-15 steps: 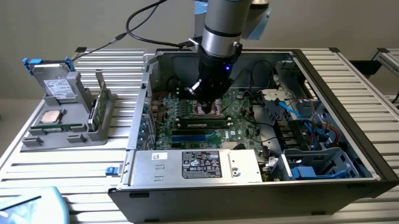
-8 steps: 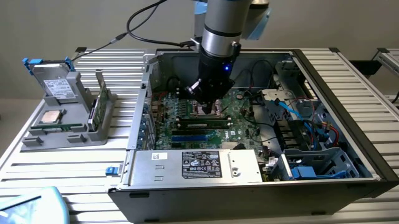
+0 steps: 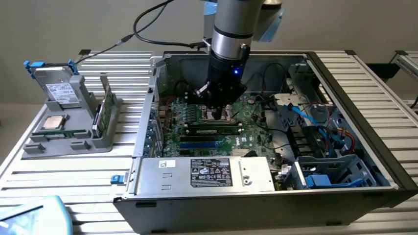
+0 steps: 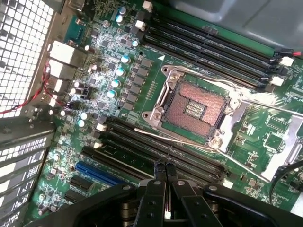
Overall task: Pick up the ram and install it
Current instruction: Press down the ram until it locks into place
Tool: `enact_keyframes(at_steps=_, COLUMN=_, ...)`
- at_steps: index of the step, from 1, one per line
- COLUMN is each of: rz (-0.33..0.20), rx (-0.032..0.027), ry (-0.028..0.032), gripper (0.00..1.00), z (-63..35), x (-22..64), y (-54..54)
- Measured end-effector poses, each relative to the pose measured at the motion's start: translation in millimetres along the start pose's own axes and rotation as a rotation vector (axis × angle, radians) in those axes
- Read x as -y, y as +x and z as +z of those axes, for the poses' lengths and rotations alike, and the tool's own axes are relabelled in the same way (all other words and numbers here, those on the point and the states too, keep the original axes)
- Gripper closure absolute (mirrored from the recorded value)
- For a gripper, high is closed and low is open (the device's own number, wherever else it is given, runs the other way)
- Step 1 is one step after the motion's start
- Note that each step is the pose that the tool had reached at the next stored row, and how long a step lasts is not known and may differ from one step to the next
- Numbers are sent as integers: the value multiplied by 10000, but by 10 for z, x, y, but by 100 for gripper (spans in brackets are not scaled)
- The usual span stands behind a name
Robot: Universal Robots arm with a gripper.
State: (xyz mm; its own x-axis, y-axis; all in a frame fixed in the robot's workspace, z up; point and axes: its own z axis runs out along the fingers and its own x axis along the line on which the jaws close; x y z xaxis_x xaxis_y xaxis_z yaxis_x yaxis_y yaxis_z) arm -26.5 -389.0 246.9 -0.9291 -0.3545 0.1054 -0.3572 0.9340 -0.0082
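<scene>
My gripper (image 3: 218, 113) is down inside the open computer case (image 3: 365, 98), over the green motherboard (image 3: 176, 117). Its black fingers (image 4: 156, 189) are pressed together with nothing between them. Their tips (image 4: 164, 169) hang just above the black memory slots (image 4: 142, 149) beside the open processor socket (image 4: 194, 106). In the exterior view a long green ram stick (image 3: 212, 130) with black chips lies along those slots, just in front of the gripper. Another green ram stick (image 3: 106, 105) stands on edge in the grey holder (image 3: 72, 142) outside the case, on the exterior view's left.
The grey holder also carries a hard drive (image 3: 58, 90) and a square silver processor (image 3: 52, 122). A silver power supply (image 3: 209, 174) fills the case's front. Blue and black cables (image 3: 326, 122) and a drive cage (image 3: 333, 174) crowd the exterior view's right. More memory slots (image 4: 213, 49) run beyond the socket.
</scene>
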Motion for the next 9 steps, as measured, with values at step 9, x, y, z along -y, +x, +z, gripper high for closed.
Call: enact_keyframes(at_steps=9, rz=1051, rx=-5, ry=-2, gripper=90, z=0, x=0, y=0)
